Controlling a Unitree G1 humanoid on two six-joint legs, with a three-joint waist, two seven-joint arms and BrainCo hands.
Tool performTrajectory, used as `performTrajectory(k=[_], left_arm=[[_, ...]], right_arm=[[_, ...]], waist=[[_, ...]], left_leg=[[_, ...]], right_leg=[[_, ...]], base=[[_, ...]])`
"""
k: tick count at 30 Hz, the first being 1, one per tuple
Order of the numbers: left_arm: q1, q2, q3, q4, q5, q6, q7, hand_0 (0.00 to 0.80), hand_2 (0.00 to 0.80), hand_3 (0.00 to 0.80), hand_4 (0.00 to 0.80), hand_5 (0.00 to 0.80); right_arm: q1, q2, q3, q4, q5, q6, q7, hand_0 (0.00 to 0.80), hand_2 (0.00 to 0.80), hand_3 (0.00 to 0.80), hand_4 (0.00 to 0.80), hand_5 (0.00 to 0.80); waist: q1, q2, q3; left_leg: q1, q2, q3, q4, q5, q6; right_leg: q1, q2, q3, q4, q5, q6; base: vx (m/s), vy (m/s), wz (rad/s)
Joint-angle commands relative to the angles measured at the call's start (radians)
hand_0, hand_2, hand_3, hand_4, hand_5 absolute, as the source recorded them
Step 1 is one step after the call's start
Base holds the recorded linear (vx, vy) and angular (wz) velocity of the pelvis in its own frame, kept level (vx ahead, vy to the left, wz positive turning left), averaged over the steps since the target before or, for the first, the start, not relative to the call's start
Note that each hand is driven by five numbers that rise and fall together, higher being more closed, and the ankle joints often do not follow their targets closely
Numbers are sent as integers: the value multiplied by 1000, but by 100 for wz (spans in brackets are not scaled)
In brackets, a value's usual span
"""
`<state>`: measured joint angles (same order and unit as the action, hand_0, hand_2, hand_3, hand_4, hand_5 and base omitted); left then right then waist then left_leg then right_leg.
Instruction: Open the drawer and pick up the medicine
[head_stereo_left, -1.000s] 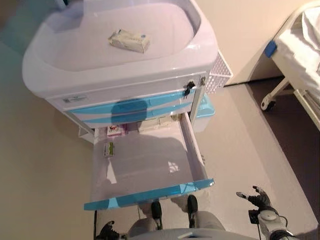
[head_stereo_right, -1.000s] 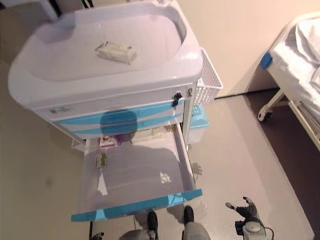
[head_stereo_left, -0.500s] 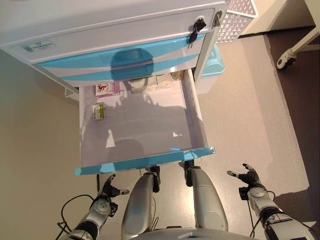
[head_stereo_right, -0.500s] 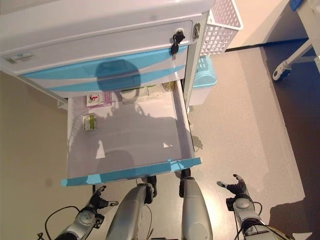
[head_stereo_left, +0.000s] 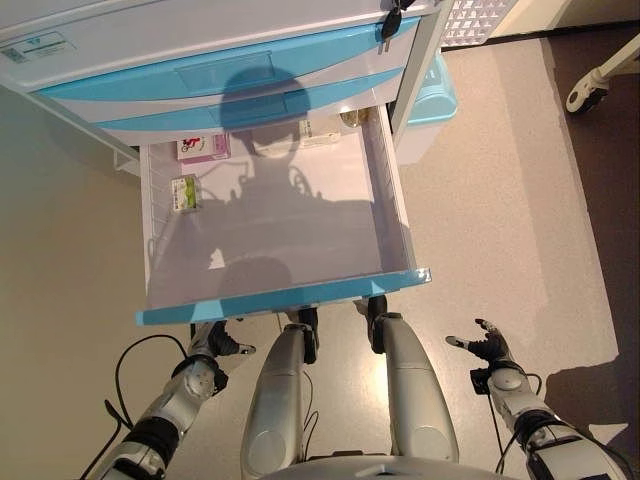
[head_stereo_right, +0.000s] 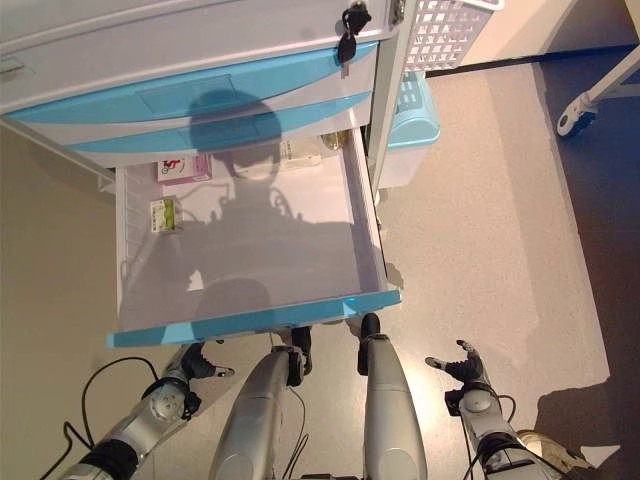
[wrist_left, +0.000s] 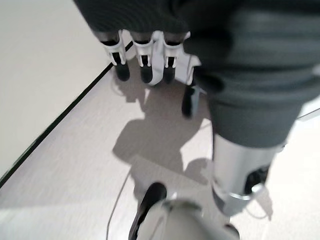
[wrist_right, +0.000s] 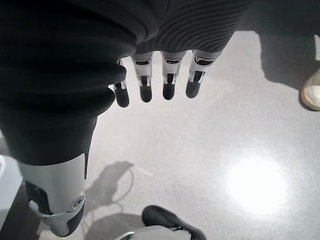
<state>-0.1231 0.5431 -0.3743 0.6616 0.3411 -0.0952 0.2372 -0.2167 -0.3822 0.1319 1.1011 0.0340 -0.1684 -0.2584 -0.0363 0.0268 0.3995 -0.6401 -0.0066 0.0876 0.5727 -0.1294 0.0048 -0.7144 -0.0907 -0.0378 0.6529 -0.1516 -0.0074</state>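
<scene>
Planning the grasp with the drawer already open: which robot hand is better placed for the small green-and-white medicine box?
Probably left. The small green-and-white medicine box lies by the left wall of the open blue-fronted drawer. The left robot hand hangs open below that side; the right robot hand, also open, is past the drawer's right corner.

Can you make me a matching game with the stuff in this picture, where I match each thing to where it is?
Things:
1. pink box
2. small green box
3. white basket
4. right hand

Places:
A. hanging on the side of the cart
B. down low over the floor, fingers open, holding nothing
C. at the back left corner of the open drawer
D. by the drawer's left wall, nearer the front than the pink box

Pairs: 1-C, 2-D, 3-A, 4-B
</scene>
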Motion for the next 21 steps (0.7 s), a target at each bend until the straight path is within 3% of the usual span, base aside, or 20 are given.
performTrajectory(k=[1, 15, 21], left_arm=[[-21, 70, 51, -129, 68, -6, 13, 0, 0, 0, 0, 0], [-100, 191, 144, -228, 116, 29, 8, 0, 0, 0, 0, 0], [-216, 233, 124, -178, 112, 48, 21, 0, 0, 0, 0, 0]], right_arm=[[59, -48, 22, -14, -21, -15, 3, 0, 0, 0, 0, 0], [95, -52, 21, -19, -46, -3, 48, 0, 0, 0, 0, 0], [95, -59, 32, -15, -47, -1, 57, 0, 0, 0, 0, 0]], waist=[[1, 4, -47], [-4, -2, -62], [-13, -12, -66]], left_leg=[[18, -50, 30, 13, -54, 66], [20, -37, 44, -11, -48, 70], [13, -34, 48, -24, -42, 71]], right_leg=[[38, 8, 4, -45, 42, 26], [30, 29, 22, -77, 57, 25], [20, 33, 28, -91, 64, 25]], base=[[0, 0, 0], [4, -4, -5], [-1, 1, -1]])
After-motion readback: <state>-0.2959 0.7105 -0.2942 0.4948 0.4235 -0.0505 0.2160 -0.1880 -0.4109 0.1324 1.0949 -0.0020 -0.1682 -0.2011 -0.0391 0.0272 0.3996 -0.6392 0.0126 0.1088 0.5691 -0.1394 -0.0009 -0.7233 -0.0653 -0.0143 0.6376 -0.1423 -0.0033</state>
